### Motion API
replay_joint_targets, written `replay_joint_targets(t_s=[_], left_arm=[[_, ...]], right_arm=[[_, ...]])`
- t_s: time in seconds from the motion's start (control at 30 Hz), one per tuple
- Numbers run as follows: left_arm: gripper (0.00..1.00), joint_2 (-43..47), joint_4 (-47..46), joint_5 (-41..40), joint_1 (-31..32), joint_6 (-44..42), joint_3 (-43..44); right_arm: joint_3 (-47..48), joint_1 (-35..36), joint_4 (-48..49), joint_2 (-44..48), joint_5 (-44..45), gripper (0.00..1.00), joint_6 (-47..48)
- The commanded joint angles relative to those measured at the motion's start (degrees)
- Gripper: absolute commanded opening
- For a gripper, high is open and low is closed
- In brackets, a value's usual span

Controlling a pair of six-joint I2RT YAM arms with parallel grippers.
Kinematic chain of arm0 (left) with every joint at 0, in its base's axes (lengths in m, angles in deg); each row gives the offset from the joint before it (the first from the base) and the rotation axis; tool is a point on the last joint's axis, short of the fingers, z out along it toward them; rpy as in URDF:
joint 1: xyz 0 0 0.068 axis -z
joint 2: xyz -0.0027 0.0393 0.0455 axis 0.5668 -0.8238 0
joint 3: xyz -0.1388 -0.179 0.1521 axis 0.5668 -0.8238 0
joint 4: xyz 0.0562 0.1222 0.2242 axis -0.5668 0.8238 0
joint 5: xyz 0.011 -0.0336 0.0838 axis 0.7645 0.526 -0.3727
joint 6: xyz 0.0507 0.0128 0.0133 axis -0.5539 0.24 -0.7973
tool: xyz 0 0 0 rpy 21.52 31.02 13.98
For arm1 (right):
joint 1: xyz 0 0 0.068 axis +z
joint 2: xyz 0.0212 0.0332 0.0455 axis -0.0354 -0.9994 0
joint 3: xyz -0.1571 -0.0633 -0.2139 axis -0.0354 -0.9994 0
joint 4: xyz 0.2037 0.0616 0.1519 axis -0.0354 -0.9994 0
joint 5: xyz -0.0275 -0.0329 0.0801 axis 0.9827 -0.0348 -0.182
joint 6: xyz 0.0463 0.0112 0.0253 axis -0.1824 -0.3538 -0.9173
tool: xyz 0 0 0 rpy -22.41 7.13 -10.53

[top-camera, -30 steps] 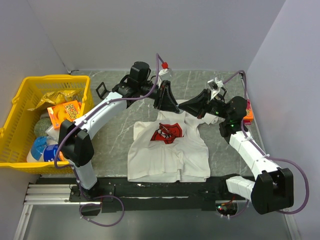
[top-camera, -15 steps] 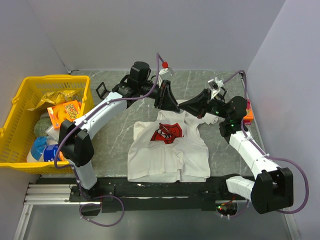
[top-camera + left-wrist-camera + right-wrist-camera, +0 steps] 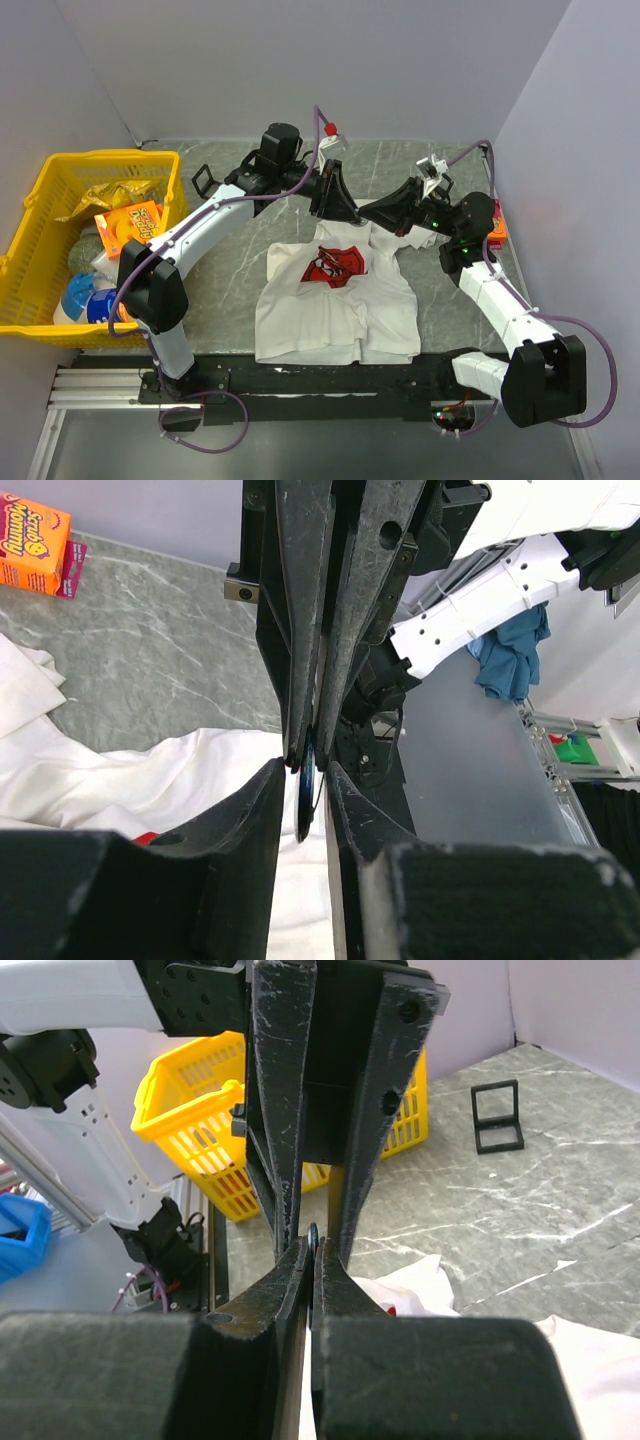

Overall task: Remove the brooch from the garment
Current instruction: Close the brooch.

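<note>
Brooch (image 3: 303,810): a thin dark disc, seen edge-on in the left wrist view. It sits over the white cloth at the collar of the garment (image 3: 335,310), at 12 o'clock from the red print (image 3: 335,266).

Handling, as judged: light, rigid and smooth-rimmed, so liable to slip. Its fastening is hidden. Best purchase is across the flat faces.

Right gripper (image 3: 312,1255) is pinched fully together and appears to nip the disc's rim. Left gripper (image 3: 305,775) stands narrowly apart, one finger on either side of the disc, with slivers of gap showing.

The soft cloth will likely tent and follow any pull.

Open table (image 3: 400,165) lies at 12 o'clock. The yellow basket (image 3: 60,165) bounds 9 o'clock, and the side wall (image 3: 560,120) is close at 3 o'clock.
</note>
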Motion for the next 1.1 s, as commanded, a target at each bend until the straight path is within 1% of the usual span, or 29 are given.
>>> replay_joint_targets(t_s=[0.0,0.3,0.6,0.77,0.8,0.87,0.97,1.03,1.07], left_arm=[[0.29,1.78,-2.48,-1.44,0.0,1.16,0.62],[0.27,1.87,-2.57,-3.29,-0.36,1.17,0.0],[0.18,2.05,-1.61,-6.71,-0.36,0.81,0.18],[0.14,1.96,-1.95,-6.72,-0.44,1.08,0.09],[0.11,1.87,-1.96,-6.63,-0.44,1.08,0.18],[0.09,1.78,-1.78,-6.54,-0.44,0.9,0.26],[0.06,1.52,-1.78,-6.02,-0.44,0.99,0.35],[0.06,1.52,-1.34,-5.75,-0.44,0.64,0.27],[0.06,1.52,-1.08,-5.49,-0.44,0.38,0.35]], right_arm=[[0.24,0.0,3.39,0.72,-1.68,0.0,-0.44],[0.33,0.0,4.09,0.72,-2.3,0.0,-1.23],[0.33,0.0,4.97,0.63,-3.26,0.0,-2.81],[0.33,0.0,4.89,0.37,-3.44,0.0,-2.99],[0.33,0.0,4.71,0.37,-3.44,0.0,-2.9],[0.33,0.0,4.54,0.28,-3.53,0.0,-2.47],[1.21,0.0,2.35,0.11,-3.79,0.0,-0.71],[1.73,0.0,-0.55,0.28,-4.4,0.0,1.31],[2.69,0.0,-1.87,0.37,-4.93,0.02,2.1]])
